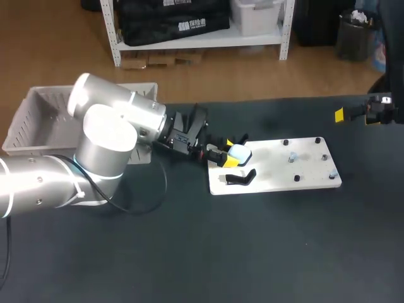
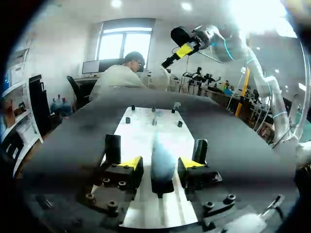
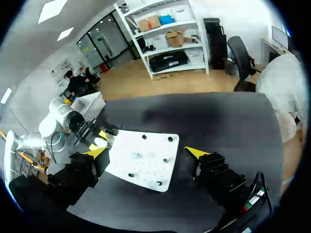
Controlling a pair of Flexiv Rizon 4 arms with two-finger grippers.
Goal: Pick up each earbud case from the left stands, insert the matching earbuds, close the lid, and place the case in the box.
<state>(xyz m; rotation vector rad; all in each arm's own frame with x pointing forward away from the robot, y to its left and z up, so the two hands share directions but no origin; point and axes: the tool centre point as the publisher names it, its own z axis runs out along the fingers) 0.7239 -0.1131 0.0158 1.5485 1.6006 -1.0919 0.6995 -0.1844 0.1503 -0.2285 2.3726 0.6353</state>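
Dark table (image 1: 189, 252), white board (image 1: 303, 172): earbud case (image 1: 240, 153) sits untouched between the parted fingers (image 2: 130, 164) of our left gripper (image 2: 161, 163); right gripper (image 3: 146, 152), spread wide, well apart.

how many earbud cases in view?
1: a pale blue rounded earbud case at the white board's left end, inside the open left gripper. Others may be hidden.

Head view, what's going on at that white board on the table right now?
The left gripper is at the end of the flat white board, its open fingers either side of a pale blue rounded earbud case without clamping it. A bent black stand sits beside the case on the board. The right gripper hangs open off to the right, holding nothing. The white slatted plastic box waits at the table's left.
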